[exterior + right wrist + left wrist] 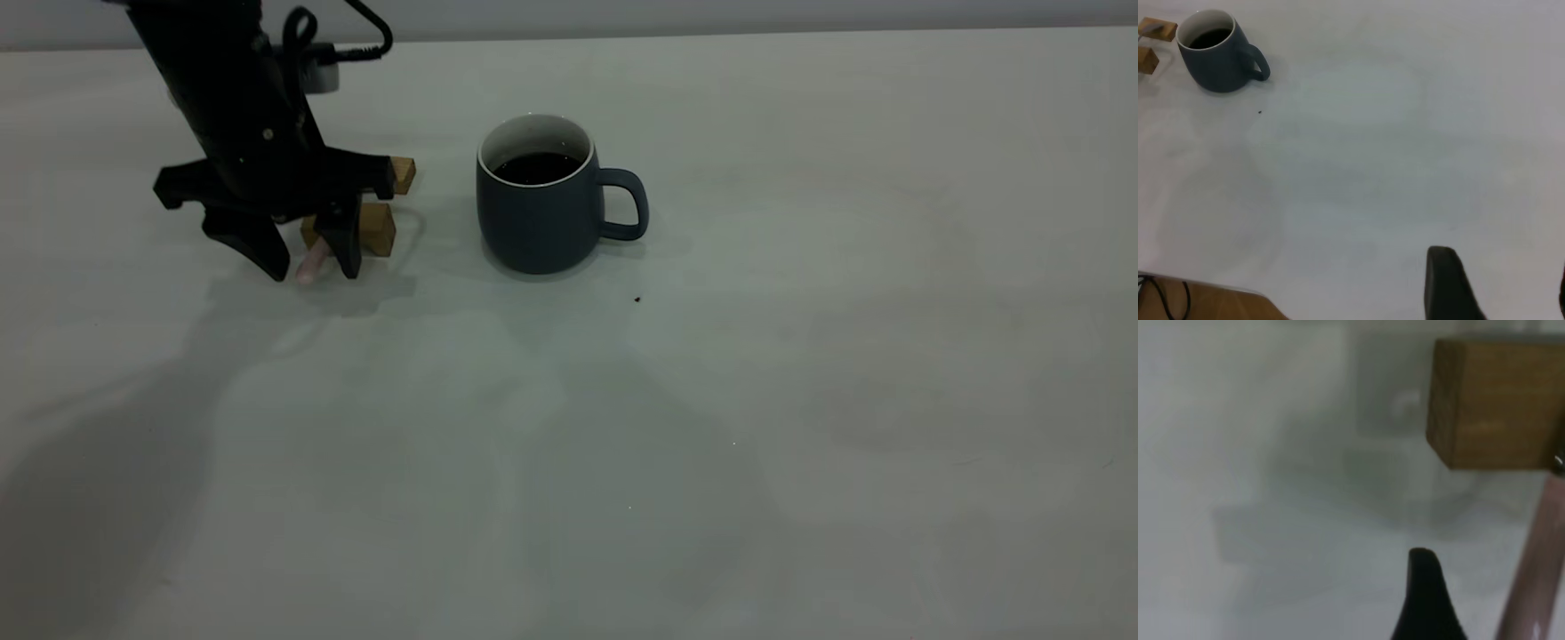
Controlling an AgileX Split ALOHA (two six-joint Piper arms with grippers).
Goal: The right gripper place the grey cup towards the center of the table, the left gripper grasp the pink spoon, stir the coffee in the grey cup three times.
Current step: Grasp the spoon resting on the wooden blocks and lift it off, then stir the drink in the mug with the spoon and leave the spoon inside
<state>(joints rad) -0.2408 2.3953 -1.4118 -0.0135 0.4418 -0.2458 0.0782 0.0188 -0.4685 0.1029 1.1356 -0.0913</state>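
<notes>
Spanning pale table point(800, 400), grey cup point(539, 209), wooden blocks point(378, 227)

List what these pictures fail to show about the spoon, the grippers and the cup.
- Pink spoon: exterior view, bowl hidden behind the left gripper; whether it is gripped is unclear.
- Right gripper: right wrist view, cut off by the picture's edge.
- Grey cup: coffee depth unseen.

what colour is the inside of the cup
White inside the cup, above the dark coffee; clearest in the exterior view.
</notes>
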